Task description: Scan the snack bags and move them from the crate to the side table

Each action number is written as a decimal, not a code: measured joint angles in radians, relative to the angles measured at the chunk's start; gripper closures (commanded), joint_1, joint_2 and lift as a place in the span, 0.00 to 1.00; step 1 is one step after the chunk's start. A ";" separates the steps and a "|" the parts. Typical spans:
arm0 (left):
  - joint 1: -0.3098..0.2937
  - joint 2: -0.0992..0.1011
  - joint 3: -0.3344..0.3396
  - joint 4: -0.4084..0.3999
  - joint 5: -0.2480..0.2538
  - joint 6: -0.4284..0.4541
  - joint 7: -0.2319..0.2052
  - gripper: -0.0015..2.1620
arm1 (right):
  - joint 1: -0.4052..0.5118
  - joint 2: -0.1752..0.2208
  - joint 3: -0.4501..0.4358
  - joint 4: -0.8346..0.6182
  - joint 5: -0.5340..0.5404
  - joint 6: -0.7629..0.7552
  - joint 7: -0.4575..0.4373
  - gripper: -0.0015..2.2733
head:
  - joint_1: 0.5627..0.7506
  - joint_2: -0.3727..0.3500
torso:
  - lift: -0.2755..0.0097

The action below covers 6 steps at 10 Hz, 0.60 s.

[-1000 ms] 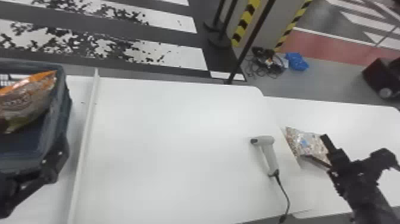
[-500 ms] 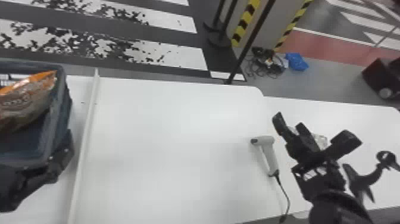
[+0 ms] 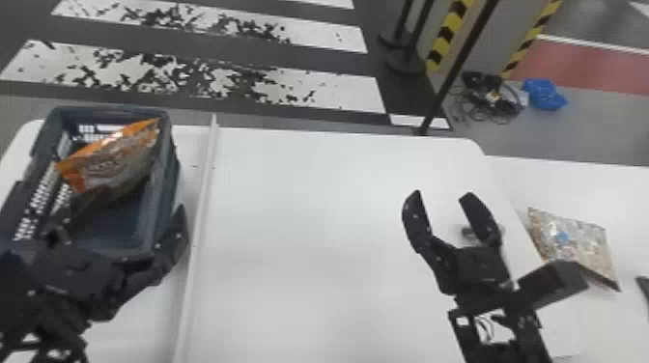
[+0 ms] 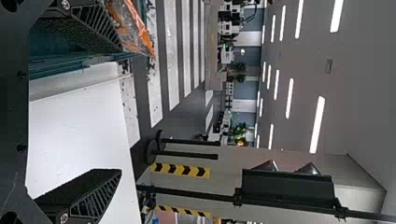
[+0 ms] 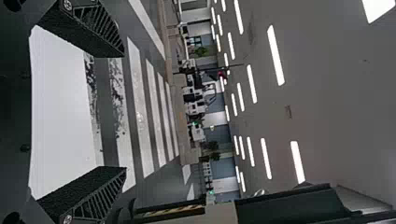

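Because the orange bag (image 3: 113,161) leans high in the crate (image 3: 170,166), left gripper (image 3: 141,202) is spread at its near end, likely for pickup. Right gripper (image 3: 443,195), well right of it, is empty and spread.

Bright, even light comes from overhead: rows of strip lights (image 4: 318,123) burn pure white against the dull grey ceiling (image 5: 327,93). The white tabletop (image 3: 309,217) glows pale with little shading, greying softly beside the crate (image 3: 167,169). Small white glints catch the orange snack bag (image 3: 116,159); the crate's inside is dimmer.
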 measured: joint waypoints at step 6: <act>0.009 -0.019 0.112 -0.032 0.034 -0.007 0.122 0.04 | 0.039 0.023 0.075 -0.004 0.025 -0.058 -0.018 0.03 | 0.70 0.52 | 0.66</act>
